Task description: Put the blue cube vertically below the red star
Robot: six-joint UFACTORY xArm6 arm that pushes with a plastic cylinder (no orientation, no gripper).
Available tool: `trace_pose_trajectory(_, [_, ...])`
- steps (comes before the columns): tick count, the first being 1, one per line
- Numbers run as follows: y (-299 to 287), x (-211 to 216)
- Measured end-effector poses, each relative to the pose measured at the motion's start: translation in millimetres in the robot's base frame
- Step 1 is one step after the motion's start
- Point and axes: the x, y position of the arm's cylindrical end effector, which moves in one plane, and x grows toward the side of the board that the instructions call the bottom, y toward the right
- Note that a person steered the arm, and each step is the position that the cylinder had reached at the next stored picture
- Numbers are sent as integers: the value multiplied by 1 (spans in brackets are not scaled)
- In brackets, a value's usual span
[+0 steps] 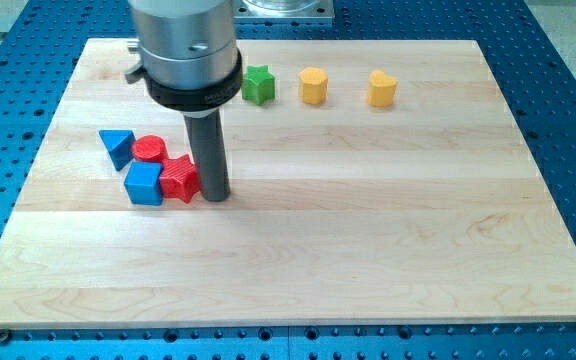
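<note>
The blue cube (144,184) sits toward the left of the wooden board (368,260), touching the left side of the red star (179,178), so the two lie side by side rather than one below the other. My tip (215,195) rests just against the star's right edge; it is a bare rod with nothing to open or close. Directly behind the pair, a red cylinder (150,149) touches both, and a blue triangle (117,146) lies just left of it, crowding the cube's far side. Well apart along the far edge stand a green star (259,84), a yellow hexagon-like block (313,85) and a yellow heart-shaped block (382,88).
</note>
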Motion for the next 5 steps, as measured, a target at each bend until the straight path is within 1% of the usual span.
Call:
trace_pose_trajectory(1, [-14,-17])
trace_pose_trajectory(2, [-58,-20])
trace_pose_trajectory(3, [-45,-4])
trace_pose_trajectory(4, [-20,24])
trace_pose_trajectory(5, [-94,61])
